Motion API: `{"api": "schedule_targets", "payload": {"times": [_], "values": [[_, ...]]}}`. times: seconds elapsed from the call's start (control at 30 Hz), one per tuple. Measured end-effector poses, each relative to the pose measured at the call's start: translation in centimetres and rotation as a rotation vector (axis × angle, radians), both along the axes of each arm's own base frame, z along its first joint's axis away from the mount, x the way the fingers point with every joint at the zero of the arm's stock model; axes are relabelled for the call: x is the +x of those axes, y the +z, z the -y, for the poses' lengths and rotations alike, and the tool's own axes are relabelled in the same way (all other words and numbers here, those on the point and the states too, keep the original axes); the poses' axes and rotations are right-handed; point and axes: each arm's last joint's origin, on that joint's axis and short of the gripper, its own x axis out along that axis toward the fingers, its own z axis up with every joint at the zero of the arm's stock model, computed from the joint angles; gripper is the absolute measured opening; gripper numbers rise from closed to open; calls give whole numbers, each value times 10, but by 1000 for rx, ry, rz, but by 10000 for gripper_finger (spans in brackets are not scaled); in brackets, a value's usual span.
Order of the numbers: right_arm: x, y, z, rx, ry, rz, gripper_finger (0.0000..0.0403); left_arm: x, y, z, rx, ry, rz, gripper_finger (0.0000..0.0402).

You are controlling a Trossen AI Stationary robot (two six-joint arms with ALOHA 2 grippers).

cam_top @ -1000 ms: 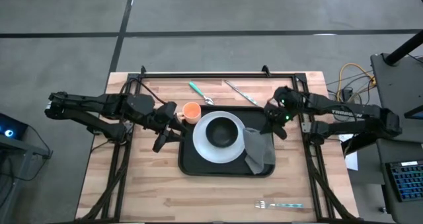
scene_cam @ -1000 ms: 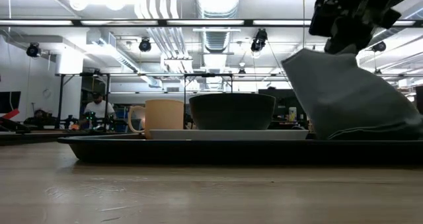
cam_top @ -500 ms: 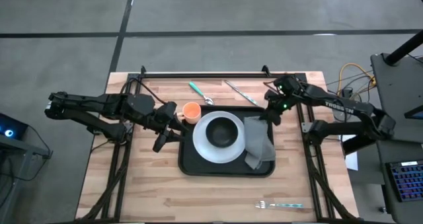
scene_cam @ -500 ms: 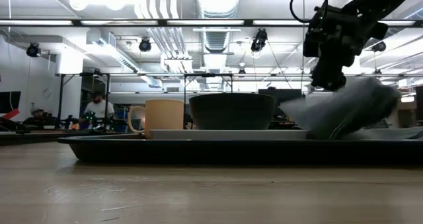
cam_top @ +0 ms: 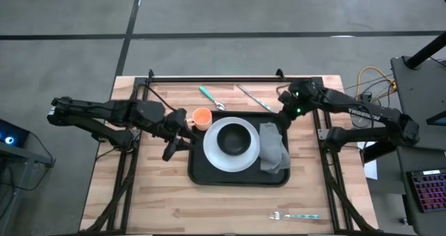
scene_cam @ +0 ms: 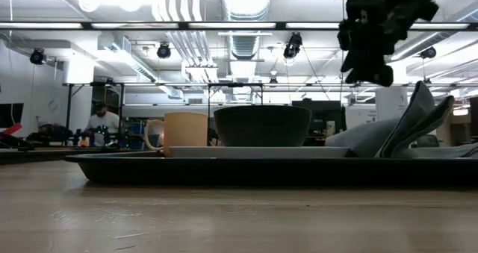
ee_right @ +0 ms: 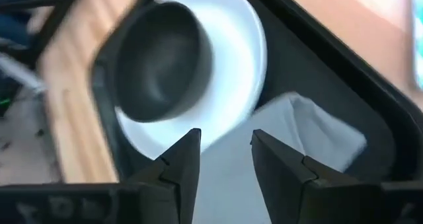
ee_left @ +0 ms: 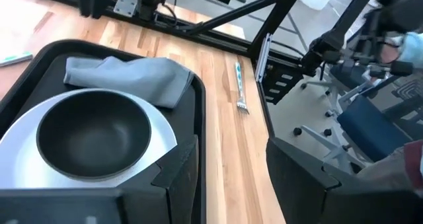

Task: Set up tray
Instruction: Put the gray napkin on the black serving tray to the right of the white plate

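Observation:
The black tray (cam_top: pixel 237 182) lies in the middle of the table. On it stands a white plate (cam_top: pixel 212 156) with a dark bowl (cam_top: pixel 233 140). To the plate's right a crumpled grey napkin (cam_top: pixel 273 149) rests on the tray floor, one fold sticking up (scene_cam: pixel 418 115). An orange cup (cam_top: pixel 201 117) stands at the tray's far left corner. My right gripper (cam_top: pixel 284 119) hangs open above the napkin's far end, clear of it (scene_cam: pixel 366 55). My left gripper (cam_top: pixel 180 137) stands open at the tray's left rim, nothing between its fingers (ee_left: pixel 231 168).
A teal-handled spoon (cam_top: pixel 209 97) and a knife (cam_top: pixel 251 97) lie on the wood beyond the tray's far rim. A fork (cam_top: pixel 296 216) lies near the table's front right. Black frame rails run along the table's left, right and far sides.
My right gripper has opened and let go of the napkin, then drawn back toward the far edge. The napkin, held up by one end before, has dropped and slumped onto the tray to the right of the plate.

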Motion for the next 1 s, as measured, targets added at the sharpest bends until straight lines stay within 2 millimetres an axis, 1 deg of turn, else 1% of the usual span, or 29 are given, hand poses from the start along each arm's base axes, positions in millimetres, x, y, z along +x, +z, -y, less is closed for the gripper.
{"api": "schedule_targets", "payload": {"times": [0.13,0.27,0.37,0.47,0.6,0.8,0.9,1.0], "values": [[-3,4,-24,6,-154,-69,131,1,-3,0,0,1,-11,159],[-7,-1,-46,9,-320,-152,141,1,-4,0,0,0,-11,159],[-8,-13,-56,80,-414,-206,146,1,-4,0,1,-1,-11,159],[-6,-30,-65,152,-488,-254,144,1,-4,0,0,-5,-11,159],[-4,-49,-75,180,-562,-271,137,0,-4,0,-1,-7,-11,159],[-6,-55,-82,98,-716,-214,121,0,-4,1,-6,-11,-12,159],[-8,-60,-83,110,-762,-224,114,0,-4,1,-12,-8,-14,159],[-9,-69,-84,138,-772,-267,107,0,-3,1,-12,-8,-14,159]]}}
